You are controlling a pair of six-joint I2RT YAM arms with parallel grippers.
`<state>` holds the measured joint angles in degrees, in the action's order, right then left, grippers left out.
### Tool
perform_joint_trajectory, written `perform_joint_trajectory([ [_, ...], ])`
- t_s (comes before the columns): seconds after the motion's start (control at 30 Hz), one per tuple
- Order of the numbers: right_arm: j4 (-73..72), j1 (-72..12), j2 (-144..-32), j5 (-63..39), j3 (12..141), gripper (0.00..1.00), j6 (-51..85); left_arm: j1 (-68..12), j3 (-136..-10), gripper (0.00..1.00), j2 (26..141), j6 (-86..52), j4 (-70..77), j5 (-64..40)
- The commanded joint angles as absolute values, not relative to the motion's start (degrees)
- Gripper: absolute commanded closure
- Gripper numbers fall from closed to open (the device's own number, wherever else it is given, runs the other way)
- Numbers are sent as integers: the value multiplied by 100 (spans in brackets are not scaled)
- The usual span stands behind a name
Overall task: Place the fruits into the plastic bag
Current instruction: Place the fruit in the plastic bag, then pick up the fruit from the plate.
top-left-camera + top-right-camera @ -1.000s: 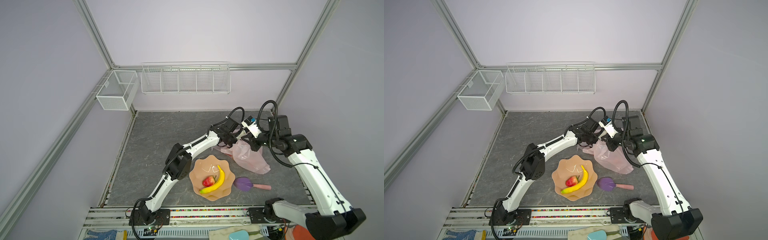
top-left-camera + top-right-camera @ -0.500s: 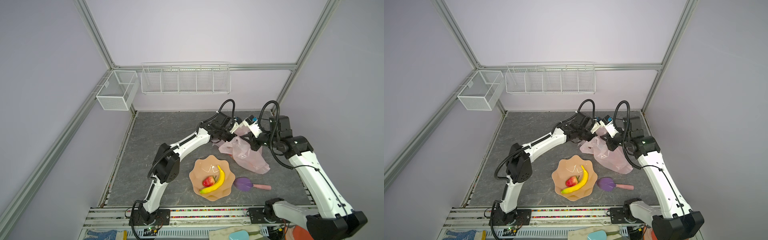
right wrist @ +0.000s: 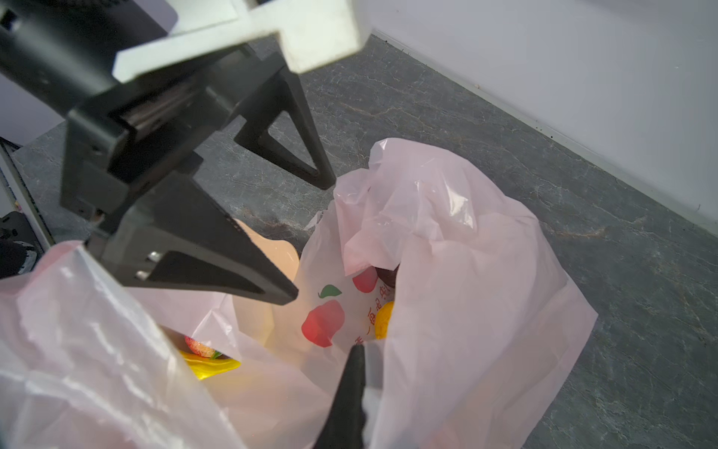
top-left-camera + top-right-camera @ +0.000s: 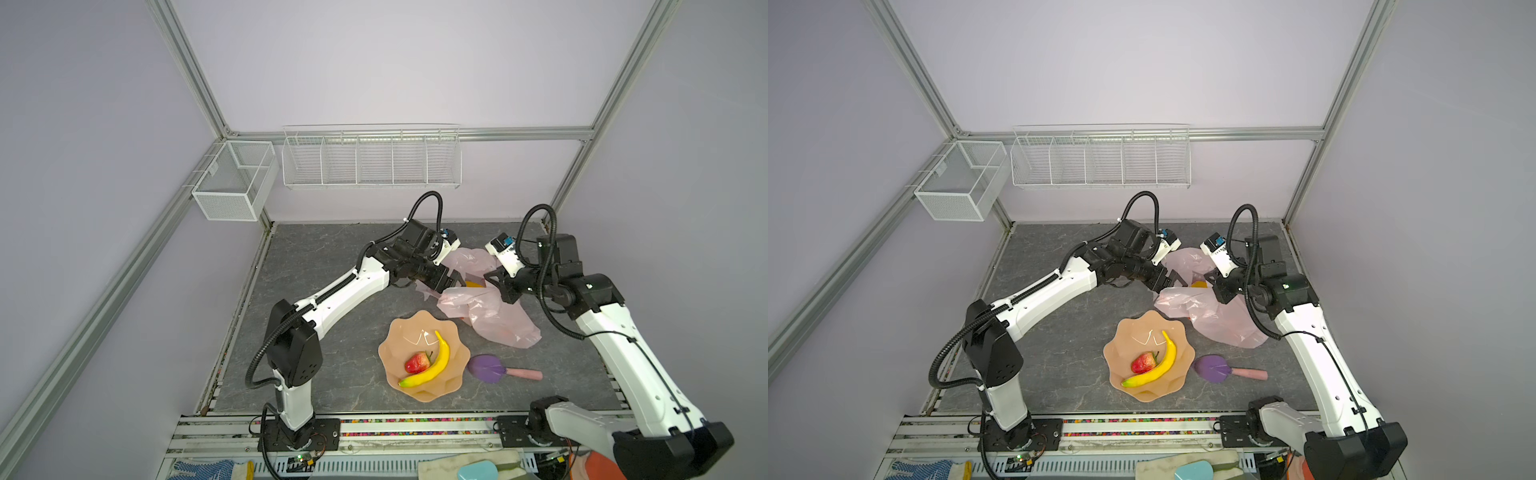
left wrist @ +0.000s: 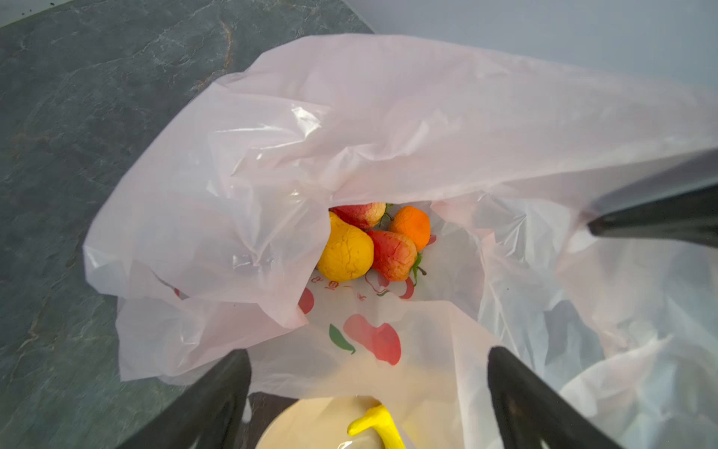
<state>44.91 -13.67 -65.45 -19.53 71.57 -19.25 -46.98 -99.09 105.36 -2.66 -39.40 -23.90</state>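
Banana (image 4: 436, 363) lay in bowl (image 4: 390, 349) beside bag (image 4: 498, 320), nearer the spread, empty left fingers (image 4: 454, 280); right fingers (image 3: 355, 361) pinched bag.

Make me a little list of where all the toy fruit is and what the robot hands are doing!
plastic bag: mouth open, beside the peach bowl
inside the bag: pear, tangerine, red strawberry, second red fruit
in the bowl: banana, lone strawberry
left gripper: open, empty, over the bag's mouth
right gripper: shut on the bag's edge
purple paddle: lying beside the bowl
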Motion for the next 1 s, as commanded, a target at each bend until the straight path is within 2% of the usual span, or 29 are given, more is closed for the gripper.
perform_joint_trajectory([
  [0.0, 4413, -1336, -6468, -1951, 7119, 93, -1911, -4642, -9949, 5, 10308, 17, -4816, -1814],
  [0.2, 4465, -1335, -6473, -2003, 7102, 93, -1920, -4273, -9939, 5, 9936, -308, -5089, -1256],
  [0.5, 4467, -1333, -6478, -1995, 7088, 94, -1907, -3847, -9661, 5, 9261, -586, -5093, -1843],
  [0.77, 4457, -1337, -6486, -1971, 7101, 93, -1890, -3449, -8692, 7, 8369, -386, -5033, -2841],
  [0.97, 4502, -1334, -6478, -1928, 7097, 93, -1913, -3718, -7557, 12, 7723, -330, -5104, -2672],
])
